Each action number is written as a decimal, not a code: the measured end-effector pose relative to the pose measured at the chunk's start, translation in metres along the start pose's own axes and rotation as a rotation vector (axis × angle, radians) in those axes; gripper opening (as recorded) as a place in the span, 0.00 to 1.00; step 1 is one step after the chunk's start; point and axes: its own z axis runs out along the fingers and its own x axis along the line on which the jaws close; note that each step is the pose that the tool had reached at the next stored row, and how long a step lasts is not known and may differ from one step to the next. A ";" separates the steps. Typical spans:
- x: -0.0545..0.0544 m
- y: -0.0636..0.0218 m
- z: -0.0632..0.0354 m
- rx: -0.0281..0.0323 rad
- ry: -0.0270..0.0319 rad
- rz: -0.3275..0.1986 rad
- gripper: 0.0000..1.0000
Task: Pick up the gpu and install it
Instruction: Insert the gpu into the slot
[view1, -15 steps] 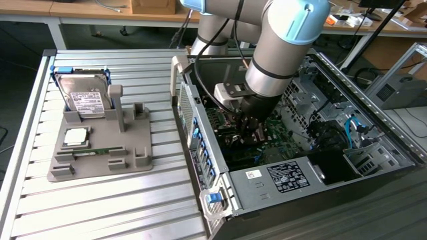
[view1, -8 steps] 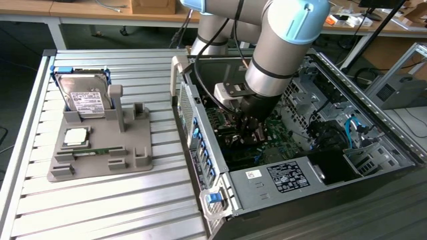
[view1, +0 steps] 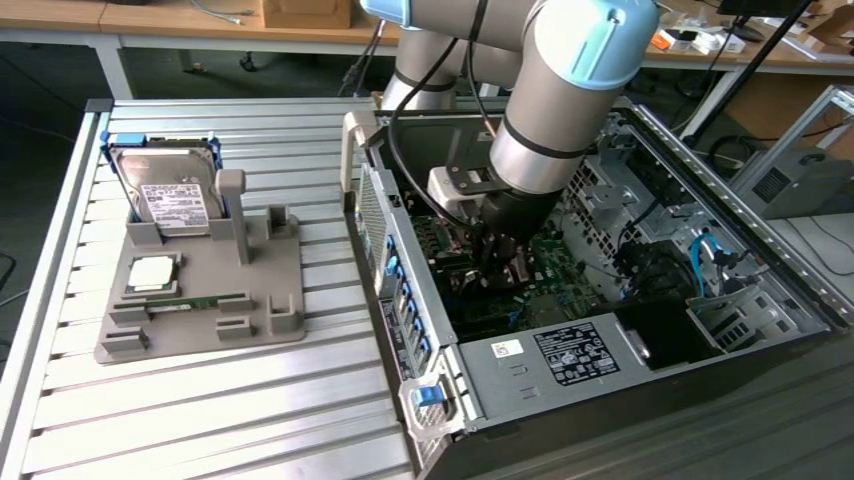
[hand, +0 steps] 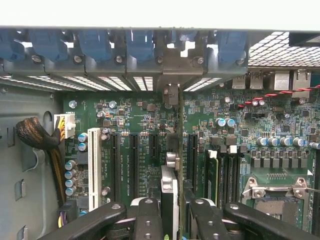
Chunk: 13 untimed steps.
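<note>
In the wrist view the gpu (hand: 170, 182) appears edge-on as a thin upright card. It runs from between my fingers (hand: 148, 220) toward the case's rear wall. Its silver end bracket (hand: 172, 67) meets the rear slot openings under the blue latches. My gripper (hand: 172, 212) is shut on the card. The card stands on the green motherboard (hand: 125, 115), between two black expansion slots (hand: 134, 162). Whether it is fully seated I cannot tell. In the exterior view my gripper (view1: 497, 262) reaches down into the open computer case (view1: 747, 260).
A grey fixture (view1: 280, 320) on the slatted table at the exterior view's left holds a hard drive (view1: 171, 195), a processor (view1: 151, 272) and a memory stick (view1: 200, 300). Inside the case are a white slot (hand: 93, 167), a sleeved cable bundle (hand: 35, 135) and the processor socket (hand: 275, 200).
</note>
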 end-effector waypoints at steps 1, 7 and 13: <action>0.000 0.0000 0.0000 0.0000 0.0000 0.000 0.27; 0.000 0.0000 0.0000 0.0000 0.0000 0.000 0.27; 0.000 0.0000 0.0002 0.0002 -0.0006 0.000 0.34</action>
